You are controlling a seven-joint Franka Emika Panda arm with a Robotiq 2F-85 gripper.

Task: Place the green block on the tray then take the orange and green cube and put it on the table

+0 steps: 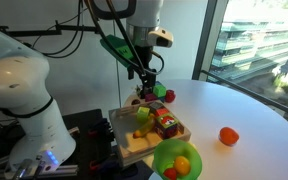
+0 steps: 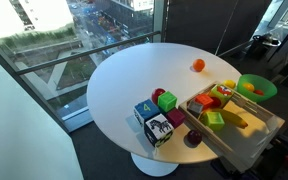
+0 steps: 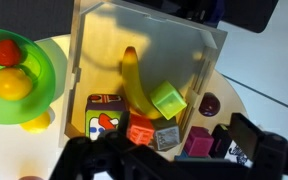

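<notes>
The light-wood tray (image 3: 84, 45) shows in both exterior views (image 1: 122, 128) (image 2: 254, 140) at the edge of the round white table (image 2: 134, 70). The bright-green block (image 3: 168, 100) lies in the tray next to a banana; it also shows in an exterior view (image 2: 215, 120). The orange and green cube (image 3: 139, 130), with its orange face up, sits in the tray near the rim and shows in both exterior views (image 2: 206, 100) (image 1: 166, 122). My gripper (image 3: 169, 165) is open and empty. It hangs above the tray's rim and the blocks beside it (image 1: 148, 86).
A lime-green bowl (image 3: 44, 95) (image 1: 164, 152) with red and yellow fruit stands next to the tray. A grey cube (image 3: 166, 137), a magenta block (image 3: 197, 140), a dark plum (image 3: 211, 103) and printed boxes (image 2: 152, 122) crowd the tray's table side. An orange fruit (image 1: 228, 136) lies further out.
</notes>
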